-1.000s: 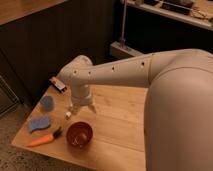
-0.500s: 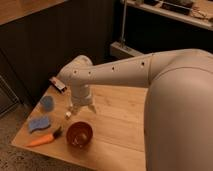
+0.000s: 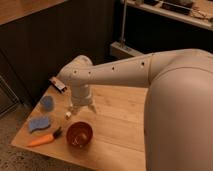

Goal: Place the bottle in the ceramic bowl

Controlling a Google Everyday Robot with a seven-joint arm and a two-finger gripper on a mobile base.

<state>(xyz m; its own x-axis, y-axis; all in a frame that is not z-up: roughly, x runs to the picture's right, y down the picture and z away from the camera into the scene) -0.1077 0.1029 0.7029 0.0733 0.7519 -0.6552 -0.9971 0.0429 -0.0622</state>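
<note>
— Camera view: catches the gripper (image 3: 83,109) well above the table (image 3: 122,132), fingers spread wide, holding nothing. Puts the bottle (image 3: 68,115) on the wood just beside one finger, near the ceramic bowl (image 3: 79,135).
— Risks?
— Could flick so small a bottle with an off-centre close, knocking it toward the carrot (image 3: 42,140) or the near edge.
— Room?
— Offers open wood to the right. Crowds the other side with blue cup (image 3: 46,103) and sponge (image 3: 39,123).
</note>
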